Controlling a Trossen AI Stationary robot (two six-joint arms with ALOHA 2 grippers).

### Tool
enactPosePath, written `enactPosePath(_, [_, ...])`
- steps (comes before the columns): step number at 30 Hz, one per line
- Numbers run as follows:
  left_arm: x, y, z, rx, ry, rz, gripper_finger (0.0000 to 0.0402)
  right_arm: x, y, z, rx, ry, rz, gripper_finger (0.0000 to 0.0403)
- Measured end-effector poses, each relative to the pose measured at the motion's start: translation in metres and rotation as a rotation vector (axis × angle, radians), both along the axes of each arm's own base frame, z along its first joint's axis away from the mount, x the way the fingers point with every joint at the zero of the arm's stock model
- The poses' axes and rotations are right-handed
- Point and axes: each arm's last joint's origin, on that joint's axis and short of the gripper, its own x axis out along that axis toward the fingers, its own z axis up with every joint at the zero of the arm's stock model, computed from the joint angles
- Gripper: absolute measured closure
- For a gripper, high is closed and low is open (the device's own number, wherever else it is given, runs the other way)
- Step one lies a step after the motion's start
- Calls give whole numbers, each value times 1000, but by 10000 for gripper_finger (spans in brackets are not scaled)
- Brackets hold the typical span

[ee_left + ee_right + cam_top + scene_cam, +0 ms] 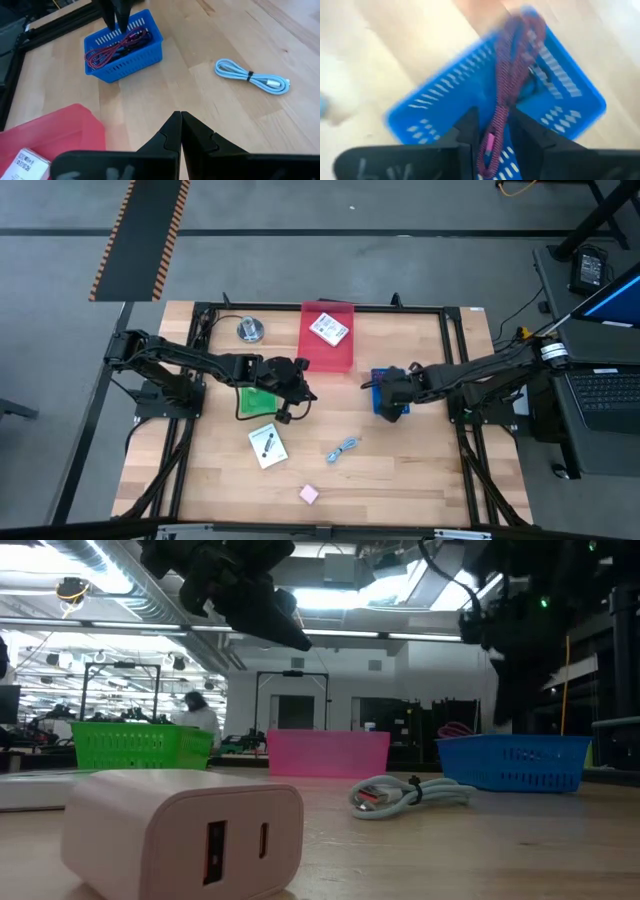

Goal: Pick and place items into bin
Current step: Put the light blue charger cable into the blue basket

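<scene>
My right gripper (494, 120) hangs open just above the blue bin (385, 393). Its fingers stand on either side of a maroon cable (512, 60) that lies coiled in the bin; I cannot tell whether they touch it. My left gripper (180, 119) is shut and empty, hovering over bare table right of the green bin (256, 399). Loose on the table lie a white card (267, 445), a light blue cable (343, 448) and a pink cube (308, 494). Another white card (328, 329) lies in the red bin (328, 356).
A round silver disc (250, 330) sits near the far left corner. The green and blue bins stand near the table's middle, the red bin farther back. Bare wood stretches along the near edge around the pink cube (180, 830) and the light blue cable (410, 794). A black frame rims the table.
</scene>
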Motion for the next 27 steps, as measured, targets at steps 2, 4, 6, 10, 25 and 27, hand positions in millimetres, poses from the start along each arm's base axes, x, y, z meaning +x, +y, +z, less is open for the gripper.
enactPosePath(2, [0, -2, 0, 5, 6, -6, 398, 6, 4, 11, -10, -28, 60, 317])
enactPosePath(4, [-2, -4, -1, 13, 23, -4, 398, 13, 8, 22, -23, -68, 128, 317])
enactPosePath(6, [-5, -8, 0, 37, 37, 11, 398, 20, 14, 33, -45, -122, 220, 318])
enactPosePath(10, [-16, -18, 7, 96, 59, 43, 398, 34, 28, 45, -104, -266, 407, 318])
enactPosePath(25, [-38, -62, 19, -4, 60, -5, 398, 63, 67, 12, -100, -186, 722, 312])
enactPosePath(27, [-38, -70, 21, -4, 38, -19, 398, 69, 75, 10, -115, -145, 773, 303])
